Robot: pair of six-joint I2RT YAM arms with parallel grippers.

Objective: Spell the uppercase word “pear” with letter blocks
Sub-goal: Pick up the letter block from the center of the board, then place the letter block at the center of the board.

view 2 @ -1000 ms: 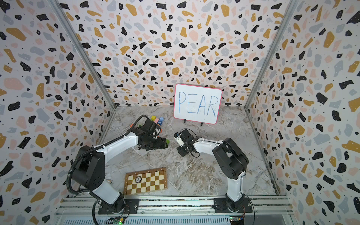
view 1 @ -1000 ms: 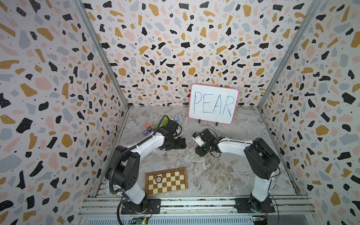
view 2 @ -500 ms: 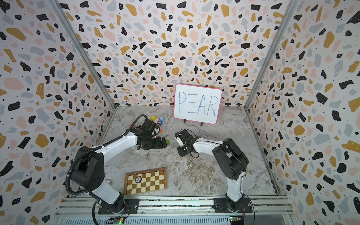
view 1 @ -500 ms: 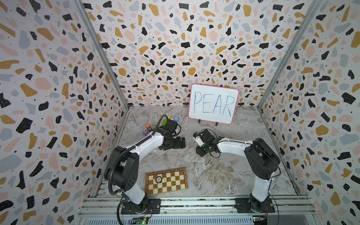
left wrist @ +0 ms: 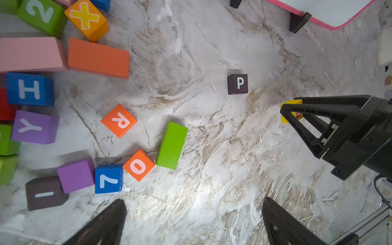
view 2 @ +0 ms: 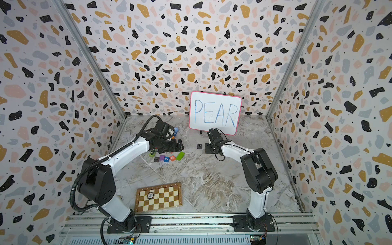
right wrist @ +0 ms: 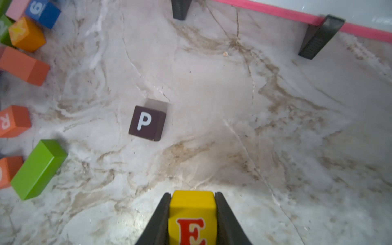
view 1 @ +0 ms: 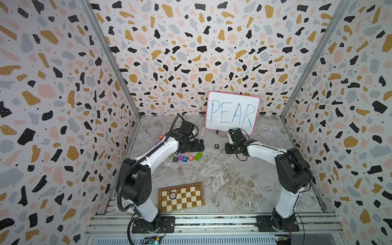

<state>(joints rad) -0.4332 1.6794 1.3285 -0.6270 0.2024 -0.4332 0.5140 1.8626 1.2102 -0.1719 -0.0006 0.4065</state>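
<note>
**While the E Was Gripped, the P Waited Alone**

As the right jaws stood closed on the yellow E block [right wrist: 192, 214], pressing it from both sides with its red letter showing, the step in hand looked like setting it next to the dark P block [right wrist: 147, 123]. The P lay by itself on the bare tabletop [view 1: 222, 176], near the E but apart from it, between the two arms in both top views. A good placement, I judged, would bring the E down just beside the P on the side away from the loose blocks [left wrist: 31, 127]. It should be turned so both letters read the same way, without nudging the P, and with room left beyond for two more. The orange R block [left wrist: 118, 120] lay among those blocks near a green bar [left wrist: 171, 145]. The left jaws were spread wide and empty close to that clutter.

The surface was pale and marbled with brown veins, flat and smooth-looking. A whiteboard [view 1: 233, 112] reading PEAR leaned at the back, a small chessboard [view 1: 181, 196] lay at the front, and speckled walls [view 1: 63, 106] closed three sides.
</note>
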